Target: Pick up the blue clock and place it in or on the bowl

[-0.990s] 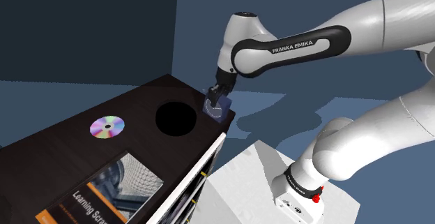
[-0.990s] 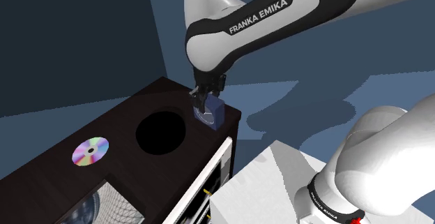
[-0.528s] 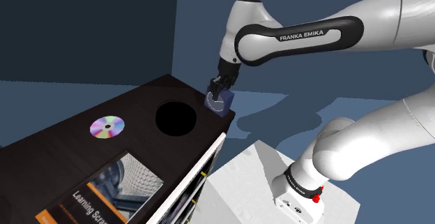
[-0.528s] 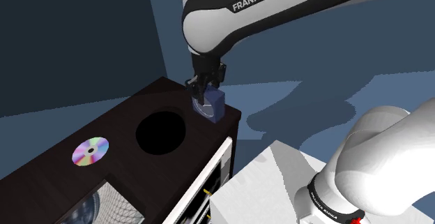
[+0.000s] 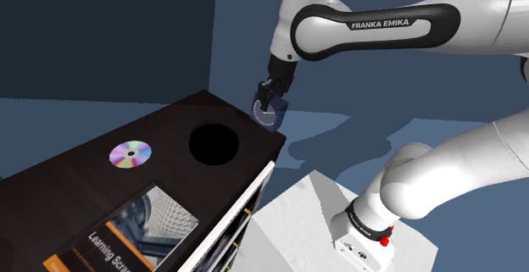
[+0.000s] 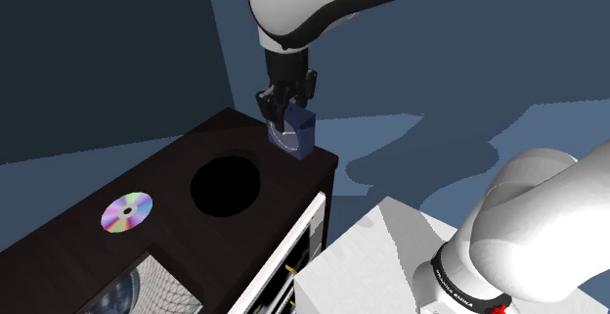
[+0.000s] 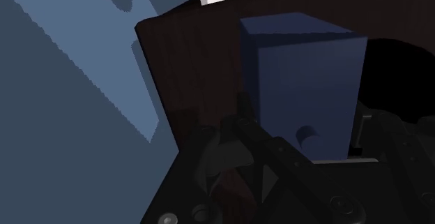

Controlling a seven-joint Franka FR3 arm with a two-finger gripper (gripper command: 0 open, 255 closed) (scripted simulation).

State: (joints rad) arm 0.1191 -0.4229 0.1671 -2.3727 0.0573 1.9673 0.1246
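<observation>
The white arm (image 5: pixel 381 33) has risen over the last second, so the lift is done and, by my judgement, what remains is the carry across to the bowl. The dark wooden bench (image 5: pixel 85 164) carries the bowl (image 5: pixel 214 144), a flat black round. The blue clock (image 5: pixel 270 112) stood on the bench corner beside the bowl a moment ago; now it hangs above that corner, clear of the wood and to the side of the bowl, not yet over it. It is a dark blue boxy block with a pale round dial on one face. The black fingers (image 6: pixel 271 107) are clenched on its upper part.
</observation>
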